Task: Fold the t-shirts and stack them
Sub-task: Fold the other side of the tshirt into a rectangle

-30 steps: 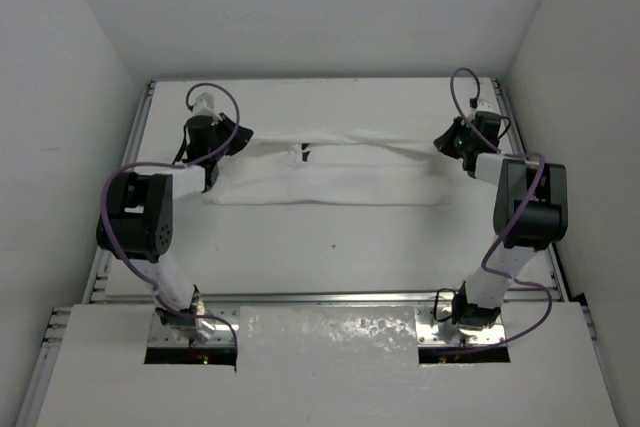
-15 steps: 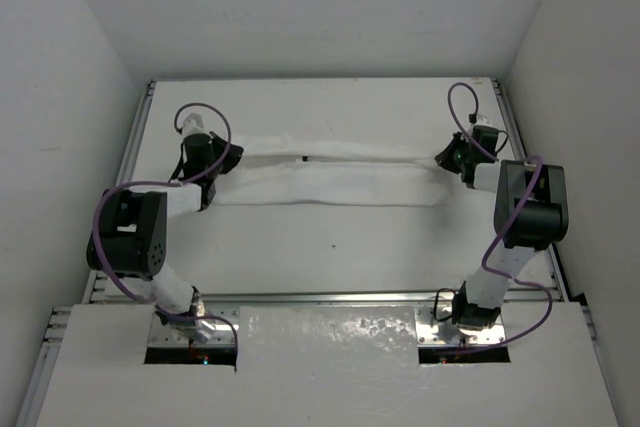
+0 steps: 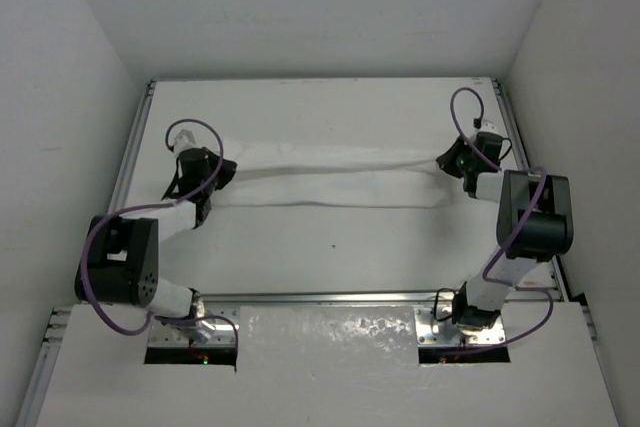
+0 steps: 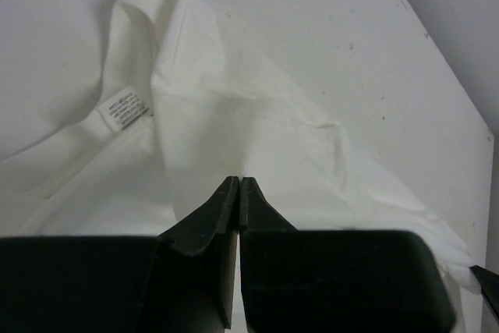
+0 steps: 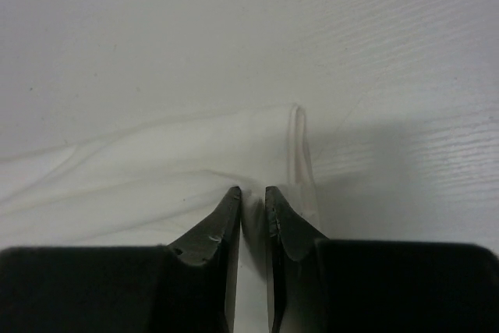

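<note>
Left claw point(image 4: 238, 181): jaws closed, tips meeting over the white t-shirt point(image 3: 330, 175) and pinching its edge. From the wrist view the cloth spreads away from the tips in soft creases, and a small sewn-in label point(image 4: 125, 108) with tiny print lies up and to the left of them. The print is too small to read.

Right claw point(image 5: 251, 190): jaws narrow, with a slim gap between them. A fold of the t-shirt runs up into that gap and sits between the two fingers. A thin raised ridge of cloth stands just to the right of the tips, and past it is bare table point(image 3: 330, 237).

Overhead view: the t-shirt lies as a long flat band across the far half of the table, running side to side. One end is at the left claw and the other at the right claw. The upper edge sags a little in the middle and the lower edge is nearly straight. The cloth is almost as white as the tabletop, so its outline is faint in places.

Both arms reach outward to the table's left and right sides, each with a purple cable point(image 3: 195, 129) looping above its wrist.
</note>
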`<state>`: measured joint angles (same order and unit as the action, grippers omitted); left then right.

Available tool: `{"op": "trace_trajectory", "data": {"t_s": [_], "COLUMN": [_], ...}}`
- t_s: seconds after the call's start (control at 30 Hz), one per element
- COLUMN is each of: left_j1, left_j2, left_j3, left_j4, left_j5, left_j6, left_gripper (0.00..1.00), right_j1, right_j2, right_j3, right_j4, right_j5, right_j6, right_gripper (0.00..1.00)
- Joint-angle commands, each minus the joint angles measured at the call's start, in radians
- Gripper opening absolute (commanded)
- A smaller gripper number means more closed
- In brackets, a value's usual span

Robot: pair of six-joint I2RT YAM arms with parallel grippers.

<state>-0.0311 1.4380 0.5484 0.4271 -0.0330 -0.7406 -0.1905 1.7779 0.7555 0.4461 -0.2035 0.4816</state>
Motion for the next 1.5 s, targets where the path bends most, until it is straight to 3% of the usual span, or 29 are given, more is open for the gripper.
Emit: {"op": "trace_trajectory", "data": {"t_s": [0.0, 0.17, 0.27, 0.53, 0.8, 0.87, 0.9, 0.93, 0.97, 1.03, 1.2, 1.4, 1.47], "left_j1": [0.005, -0.004, -0.007, -0.009, -0.012, -0.012, -0.012, -0.013, -0.015, -0.02, -0.038, -0.064, -0.066], "left_j2": [-0.042, -0.065, -0.076, -0.077, -0.119, -0.122, -0.123, -0.125, -0.129, -0.129, -0.137, -0.165, -0.183], "left_j3": [-0.039, -0.061, -0.059, -0.058, -0.074, -0.074, -0.074, -0.083, -0.087, -0.097, -0.125, -0.145, -0.154], "left_j4": [-0.007, -0.043, -0.071, -0.119, -0.151, -0.154, -0.159, -0.15, -0.145, -0.142, -0.137, -0.156, -0.165], "left_j5": [-0.019, -0.007, -0.013, -0.019, -0.024, -0.015, -0.008, -0.002, 0.007, 0.013, 0.028, 0.018, 0.015], "left_j6": [-0.034, -0.054, -0.06, -0.057, -0.077, -0.075, -0.077, -0.077, -0.077, -0.074, -0.077, -0.079, -0.088], "left_gripper": [0.03, 0.03, 0.03, 0.04, 0.0, 0.0, 0.0, 0.0, 0.0, 0.0, 0.0, 0.0, 0.0], "right_j1": [-0.013, -0.01, -0.01, -0.01, -0.01, -0.01, -0.01, -0.01, -0.012, -0.01, -0.006, 0.026, 0.054], "right_j2": [-0.076, -0.147, -0.178, -0.293, -0.362, -0.373, -0.377, -0.382, -0.4, -0.422, -0.449, -0.494, -0.502], "right_j3": [-0.059, -0.165, -0.214, -0.329, -0.346, -0.344, -0.352, -0.361, -0.372, -0.38, -0.363, -0.371, -0.346], "right_j4": [0.108, 0.175, 0.177, 0.154, 0.022, -0.044, -0.052, -0.049, -0.055, -0.064, -0.072, -0.068, -0.102], "right_j5": [-0.04, -0.12, -0.108, -0.077, 0.042, 0.082, 0.088, 0.087, 0.084, 0.079, 0.004, -0.045, -0.024], "right_j6": [0.009, 0.058, 0.074, 0.084, 0.074, 0.081, 0.084, 0.089, 0.097, 0.104, 0.107, 0.109, 0.101], "right_gripper": [0.18, 0.13, 0.0, 0.0, 0.0, 0.05, 0.19, 0.23, 0.37, 0.48, 0.5, 0.26, 0.32]}}
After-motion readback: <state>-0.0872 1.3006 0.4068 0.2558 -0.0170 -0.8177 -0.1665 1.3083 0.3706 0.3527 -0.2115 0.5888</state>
